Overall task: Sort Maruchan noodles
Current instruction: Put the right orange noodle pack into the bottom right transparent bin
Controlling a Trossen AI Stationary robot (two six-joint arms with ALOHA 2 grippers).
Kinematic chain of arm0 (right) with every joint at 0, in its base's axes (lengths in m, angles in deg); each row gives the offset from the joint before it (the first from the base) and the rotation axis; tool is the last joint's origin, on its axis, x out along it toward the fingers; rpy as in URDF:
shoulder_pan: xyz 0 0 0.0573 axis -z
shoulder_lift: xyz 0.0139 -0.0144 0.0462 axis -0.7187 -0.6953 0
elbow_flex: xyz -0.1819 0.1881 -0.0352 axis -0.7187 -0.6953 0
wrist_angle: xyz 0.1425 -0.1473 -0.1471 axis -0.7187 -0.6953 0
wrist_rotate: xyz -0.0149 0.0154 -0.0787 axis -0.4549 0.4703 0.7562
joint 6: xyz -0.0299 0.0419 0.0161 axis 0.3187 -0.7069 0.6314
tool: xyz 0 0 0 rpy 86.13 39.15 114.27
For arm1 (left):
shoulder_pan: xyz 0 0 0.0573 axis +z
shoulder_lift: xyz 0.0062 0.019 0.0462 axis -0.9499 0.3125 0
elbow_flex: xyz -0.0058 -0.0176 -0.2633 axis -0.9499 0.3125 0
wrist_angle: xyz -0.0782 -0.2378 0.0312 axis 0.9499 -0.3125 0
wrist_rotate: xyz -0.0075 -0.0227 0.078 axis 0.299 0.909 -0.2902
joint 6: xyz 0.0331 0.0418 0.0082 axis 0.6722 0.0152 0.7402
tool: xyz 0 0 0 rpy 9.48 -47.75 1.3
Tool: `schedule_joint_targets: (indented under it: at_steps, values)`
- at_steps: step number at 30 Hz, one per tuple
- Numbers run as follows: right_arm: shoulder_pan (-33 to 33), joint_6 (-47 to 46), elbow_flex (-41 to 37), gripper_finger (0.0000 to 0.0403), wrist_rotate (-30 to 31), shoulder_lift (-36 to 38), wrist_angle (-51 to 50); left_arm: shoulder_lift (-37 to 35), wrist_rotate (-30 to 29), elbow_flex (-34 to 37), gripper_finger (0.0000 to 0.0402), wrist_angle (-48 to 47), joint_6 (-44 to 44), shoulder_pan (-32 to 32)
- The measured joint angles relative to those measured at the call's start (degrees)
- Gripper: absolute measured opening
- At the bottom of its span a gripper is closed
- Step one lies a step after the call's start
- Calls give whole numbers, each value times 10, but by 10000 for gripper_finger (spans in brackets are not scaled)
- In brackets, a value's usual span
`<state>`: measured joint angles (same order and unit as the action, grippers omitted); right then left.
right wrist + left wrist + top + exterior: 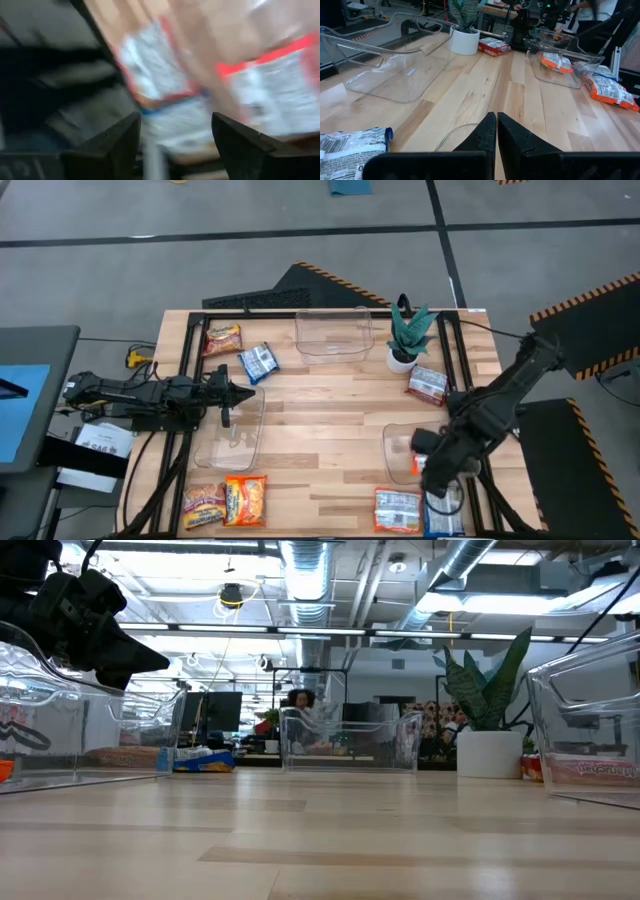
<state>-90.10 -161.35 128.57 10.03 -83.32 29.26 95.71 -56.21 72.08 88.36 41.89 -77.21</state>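
Note:
Several Maruchan packets lie flat on the table. A red-orange one [222, 338] and a blue-white one [258, 362] are far left, and a red-white one [428, 385] lies by the plant. Two orange ones [203, 505] [245, 500] are near left. An orange-white one [397, 510] and a blue-white one [447, 518] are near right. Another orange packet [557, 61] lies in the right clear bin [400, 452]. My left gripper [232, 395] [496, 131] is shut, hovering over the left clear bin [235, 438]. My right gripper [437, 480] [175, 135] is open above the near-right packets [160, 75] [280, 85].
A third clear bin [335, 335] sits at the far middle, with a potted green plant [408, 335] to its right. Black frame rails run along the table's left and right sides. Bare wood shows in the table's middle [330, 410].

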Motion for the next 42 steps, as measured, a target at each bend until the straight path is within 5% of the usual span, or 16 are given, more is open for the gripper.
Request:
schedule_joint_targets:
  at_steps: [6, 12, 22, 32, 36, 42]
  values:
    - [-45, -250, -4, 270, 35, -59, 128, 0, 0, 0, 0, 0, 0, 0]
    - [-82, -404, -4, 270, 30, -165, 177, 0, 0, 0, 0, 0, 0, 0]
    - [-88, -439, 5, 270, 21, -295, 174, 0, 0, 0, 0, 0, 0, 0]
    - [-101, -435, 9, 263, 38, -347, 174, 0, 0, 0, 0, 0, 0, 0]
    - [-102, -427, 8, 216, 39, -351, 173, 0, 0, 0, 0, 0, 0, 0]
    - [-102, -427, 6, 66, 39, -336, 157, 0, 0, 0, 0, 0, 0, 0]
